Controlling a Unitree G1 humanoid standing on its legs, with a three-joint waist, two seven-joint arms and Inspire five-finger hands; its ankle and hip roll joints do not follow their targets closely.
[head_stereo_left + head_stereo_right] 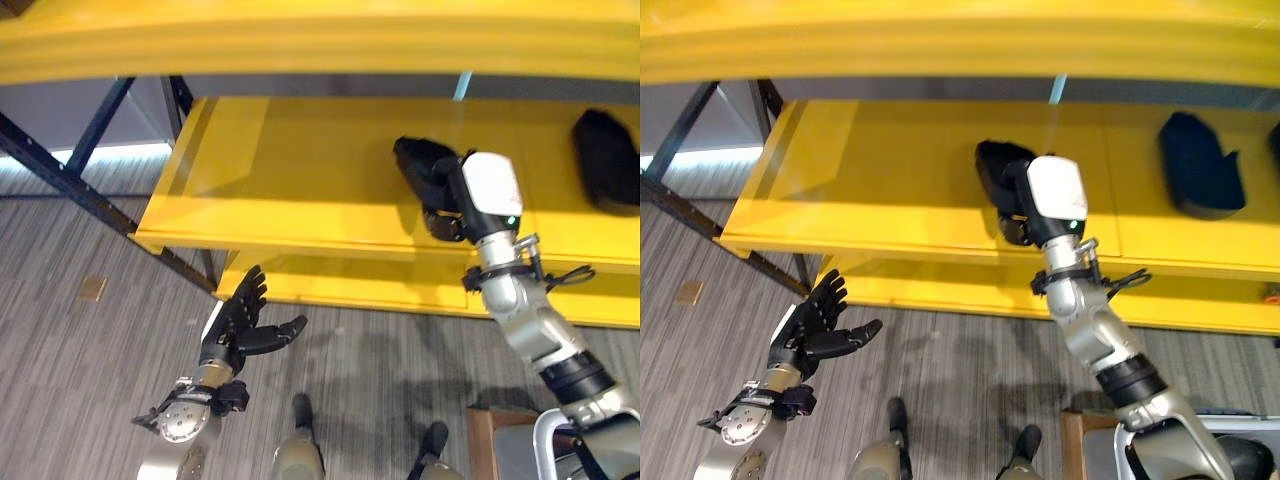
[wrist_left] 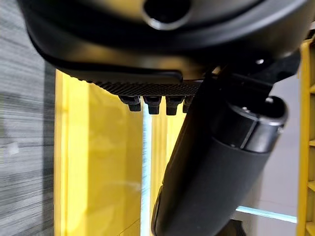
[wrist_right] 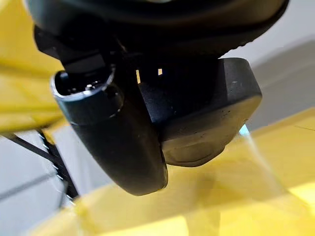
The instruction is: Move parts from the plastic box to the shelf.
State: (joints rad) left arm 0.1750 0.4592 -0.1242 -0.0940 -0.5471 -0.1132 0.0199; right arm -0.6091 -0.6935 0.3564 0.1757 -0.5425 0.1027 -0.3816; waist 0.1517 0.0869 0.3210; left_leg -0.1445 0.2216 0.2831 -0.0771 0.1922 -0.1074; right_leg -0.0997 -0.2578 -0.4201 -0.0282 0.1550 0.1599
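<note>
right hand (image 1: 1025, 205) grips a dark moulded plastic part (image 1: 995, 165) above the yellow metal shelf (image 1: 890, 180); left hand (image 1: 235, 325) hangs spread.

1. No text, label, number or sign can be read anywhere in these views.
2. The yellow shelf (image 1: 300, 190) carries no legible marking on its boards or front edge.
3. The black part (image 1: 1200, 165) lying toward 2 o'clock on the shelf bears no readable print.
</note>
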